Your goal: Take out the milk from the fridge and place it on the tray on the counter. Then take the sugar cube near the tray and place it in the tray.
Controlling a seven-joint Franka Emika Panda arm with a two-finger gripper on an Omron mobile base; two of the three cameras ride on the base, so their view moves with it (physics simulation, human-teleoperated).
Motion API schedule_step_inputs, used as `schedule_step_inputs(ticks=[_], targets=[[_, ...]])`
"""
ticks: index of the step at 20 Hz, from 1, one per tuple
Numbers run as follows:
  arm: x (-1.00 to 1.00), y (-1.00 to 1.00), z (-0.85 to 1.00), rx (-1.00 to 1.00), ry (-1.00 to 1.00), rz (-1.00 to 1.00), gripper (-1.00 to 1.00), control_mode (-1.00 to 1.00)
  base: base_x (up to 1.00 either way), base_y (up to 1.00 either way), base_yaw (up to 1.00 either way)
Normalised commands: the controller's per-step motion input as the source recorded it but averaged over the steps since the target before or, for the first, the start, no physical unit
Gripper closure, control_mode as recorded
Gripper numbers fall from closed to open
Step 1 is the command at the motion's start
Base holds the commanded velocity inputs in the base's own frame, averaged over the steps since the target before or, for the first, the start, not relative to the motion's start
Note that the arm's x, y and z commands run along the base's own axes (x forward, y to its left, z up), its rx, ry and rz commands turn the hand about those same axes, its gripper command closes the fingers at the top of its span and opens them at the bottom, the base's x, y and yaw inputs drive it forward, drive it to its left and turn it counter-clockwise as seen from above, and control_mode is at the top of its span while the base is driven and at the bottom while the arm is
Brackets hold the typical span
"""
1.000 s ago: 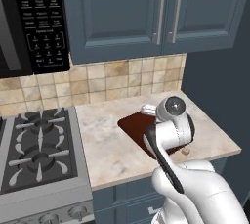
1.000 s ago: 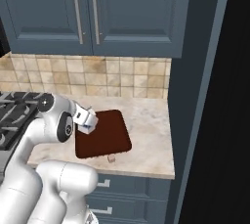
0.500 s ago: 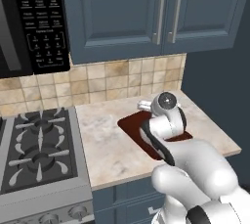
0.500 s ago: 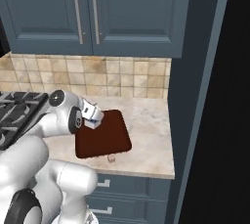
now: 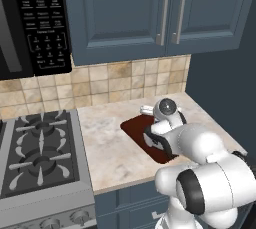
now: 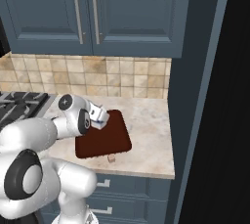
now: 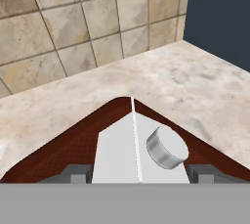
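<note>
The hand (image 7: 139,175) pinches the milk (image 7: 139,152) over the tray's (image 6: 110,142) back edge; the sugar cube (image 6: 112,159) sits at the bench (image 6: 151,140) front edge.

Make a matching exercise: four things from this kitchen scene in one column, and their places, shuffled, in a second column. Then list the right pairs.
Things:
1. milk carton
2. sugar cube
3. tray
4. gas stove

Places:
A. on the counter, under the upper cabinets
B. left of the counter, below the microwave
C. between the fingers of the hand, over the tray
D. on the counter just off the tray's front edge

Pairs: 1-C, 2-D, 3-A, 4-B
</note>
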Motion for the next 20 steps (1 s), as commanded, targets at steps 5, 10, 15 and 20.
schedule_step_inputs(ticks=[5, 10, 15, 20], targets=[[0.37, -0.06, -0.28, 0.0, 0.0, 0.0, 1.0, -1.0, 0.0, 0.0, 0.0], [0.22, -0.02, -0.12, 0.0, 0.0, 0.0, 1.0, -1.0, 0.0, 0.0, 0.0], [0.13, -0.04, -0.19, 0.0, 0.0, 0.0, 1.0, -1.0, 0.0, 0.0, 0.0], [0.08, -0.03, -0.24, 0.0, 0.0, 0.0, 1.0, -1.0, 0.0, 0.0, 0.0]])
